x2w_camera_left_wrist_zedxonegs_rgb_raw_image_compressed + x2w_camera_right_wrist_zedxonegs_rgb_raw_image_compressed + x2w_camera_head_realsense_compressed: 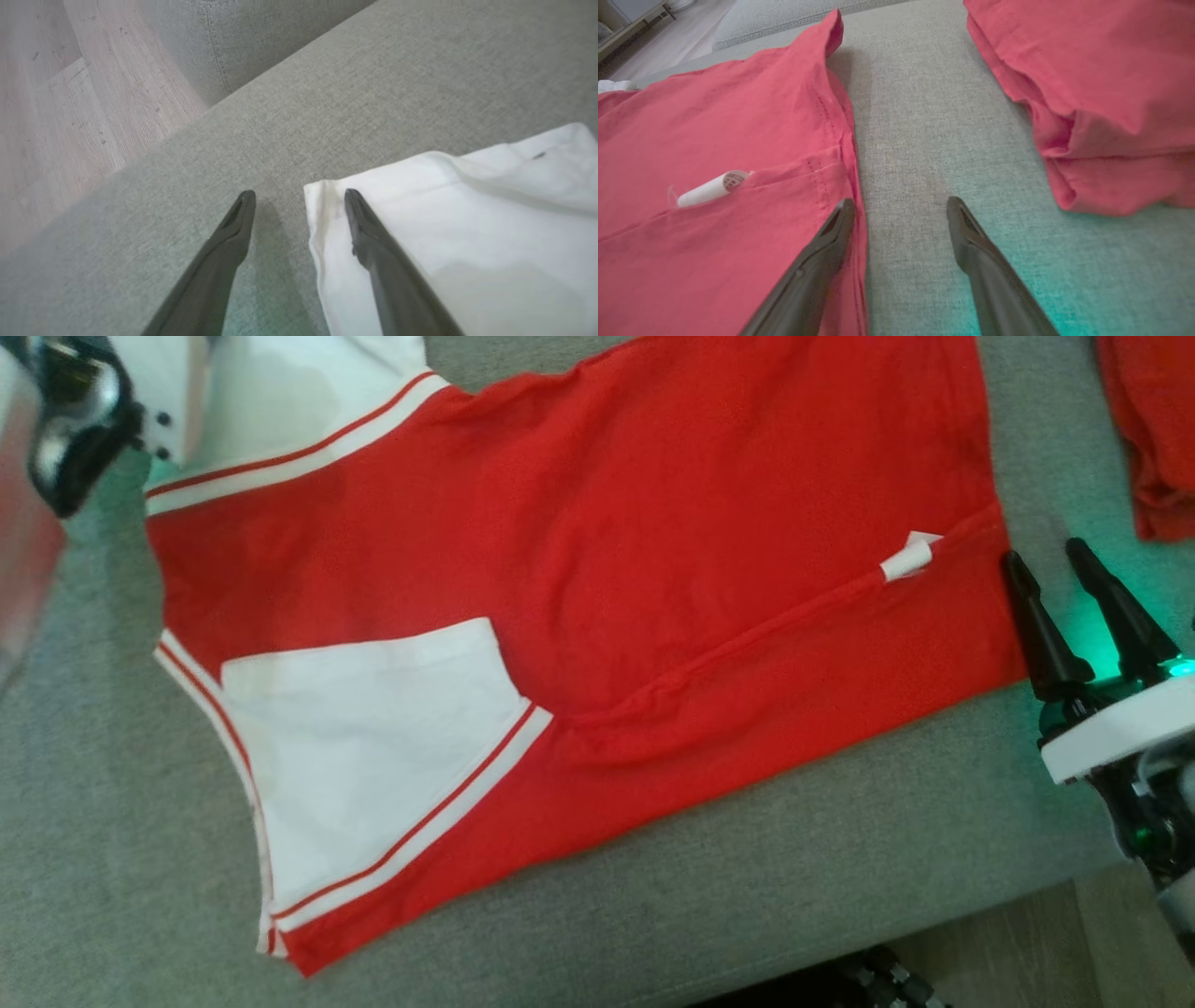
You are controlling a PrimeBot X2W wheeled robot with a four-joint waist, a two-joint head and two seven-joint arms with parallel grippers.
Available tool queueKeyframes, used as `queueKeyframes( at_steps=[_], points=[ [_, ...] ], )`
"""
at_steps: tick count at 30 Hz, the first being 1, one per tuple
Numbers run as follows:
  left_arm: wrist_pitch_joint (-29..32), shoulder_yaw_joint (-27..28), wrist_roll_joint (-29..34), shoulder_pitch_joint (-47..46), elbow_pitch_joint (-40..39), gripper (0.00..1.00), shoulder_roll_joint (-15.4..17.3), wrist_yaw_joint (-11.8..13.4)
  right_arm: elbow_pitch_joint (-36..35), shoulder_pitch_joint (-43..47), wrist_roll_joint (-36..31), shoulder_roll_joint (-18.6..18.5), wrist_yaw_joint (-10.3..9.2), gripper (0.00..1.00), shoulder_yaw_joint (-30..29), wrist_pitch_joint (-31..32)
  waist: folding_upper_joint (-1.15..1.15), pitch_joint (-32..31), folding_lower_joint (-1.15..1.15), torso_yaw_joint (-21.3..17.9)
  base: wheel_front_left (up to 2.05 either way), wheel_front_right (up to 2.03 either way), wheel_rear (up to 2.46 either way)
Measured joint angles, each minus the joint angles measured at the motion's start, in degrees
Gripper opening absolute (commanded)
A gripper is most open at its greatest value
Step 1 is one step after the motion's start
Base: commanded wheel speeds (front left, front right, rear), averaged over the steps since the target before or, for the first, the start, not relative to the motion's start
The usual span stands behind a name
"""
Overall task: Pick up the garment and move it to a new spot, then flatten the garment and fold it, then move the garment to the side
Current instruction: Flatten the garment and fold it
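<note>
Count on inspection:

- One spread red fabric garment (597, 569), with two white short sleeves (373, 747).
- One small white sewn-in label (906, 558).
- One separate crumpled red cloth heap (1153, 429).
- One grey woven cushion (653, 896).
- Two grippers, the left gripper (299, 193) and the right gripper (1046, 553), each with two long dark fingers.

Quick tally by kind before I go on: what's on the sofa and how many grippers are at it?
Red and white garment: 1
Red cloth pile: 1
Grippers: 2, left gripper and right gripper, both open
Total: 4
</note>
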Motion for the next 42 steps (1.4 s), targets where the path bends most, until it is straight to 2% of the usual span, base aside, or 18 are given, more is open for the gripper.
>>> queueKeyframes(
  at_steps=[3, 4, 6, 7, 16, 21, 27, 33, 42],
  points=[
    [-0.83, -0.91, -0.09, -1.15, 1.44, 1.00, 0.55, -0.08, 0.66, -0.52, 0.29, 0.00, 0.00, 1.00, 0.57, -0.38, 0.00, 0.23, 0.01, -0.58, 0.00, 0.00, 0.00],
    [-0.86, -1.19, -0.44, -1.24, 1.55, 0.94, 0.54, -0.08, 0.88, -0.59, 0.53, -0.01, 0.00, 1.00, 0.74, -0.73, 0.00, 0.27, 0.00, -0.63, 0.00, 0.00, 0.00],
    [-0.80, -2.16, -2.12, -1.25, 1.41, 0.21, 0.53, -0.08, 1.34, -0.77, 0.86, -0.09, 0.00, 1.00, 1.00, -1.11, 0.00, 0.26, 0.00, -0.57, 0.00, 0.00, 0.00],
    [-0.79, -2.96, -2.90, -1.25, 1.09, 0.00, 0.52, -0.08, 1.57, -0.93, 1.13, -0.18, 0.00, 1.00, 1.12, -1.24, 0.00, 0.23, 0.00, -0.49, 0.00, 0.00, 0.00],
    [-4.07, -8.51, -5.48, -1.34, -1.08, 0.00, 0.93, -0.08, 1.58, -5.32, 2.99, -2.81, 0.00, 1.00, 0.00, -1.38, 0.00, -1.15, 0.01, 0.85, 0.00, 0.00, 0.00],
    [-6.10, -12.25, -7.06, -1.95, -3.74, 0.00, 0.88, -0.08, 1.16, -15.79, 3.00, -5.36, 0.00, 1.00, 1.00, 5.09, 0.00, -2.12, 0.00, 2.79, 0.00, 0.00, 0.00],
    [-7.94, -16.55, -8.32, -5.31, -7.09, 0.00, 0.55, -0.08, 7.65, -25.94, 3.03, -6.67, 0.00, 1.00, 6.10, 11.82, 0.00, -2.03, 0.01, 6.34, 0.00, 0.00, 0.00],
    [-9.75, -20.01, -9.71, -7.01, -8.60, 0.00, -0.44, -0.08, 13.27, -28.88, 7.58, -7.98, 0.00, 1.00, 10.15, 15.68, 0.00, -1.36, 0.01, 9.73, 0.00, 0.00, 0.00],
    [-11.62, -23.27, -12.24, -8.79, -8.49, 0.00, -0.47, -0.08, 13.44, -30.60, 16.11, -9.40, 0.00, 1.00, 14.68, 17.04, 0.00, -1.03, 0.01, 10.95, 0.00, 0.00, 0.00]
  ],
)
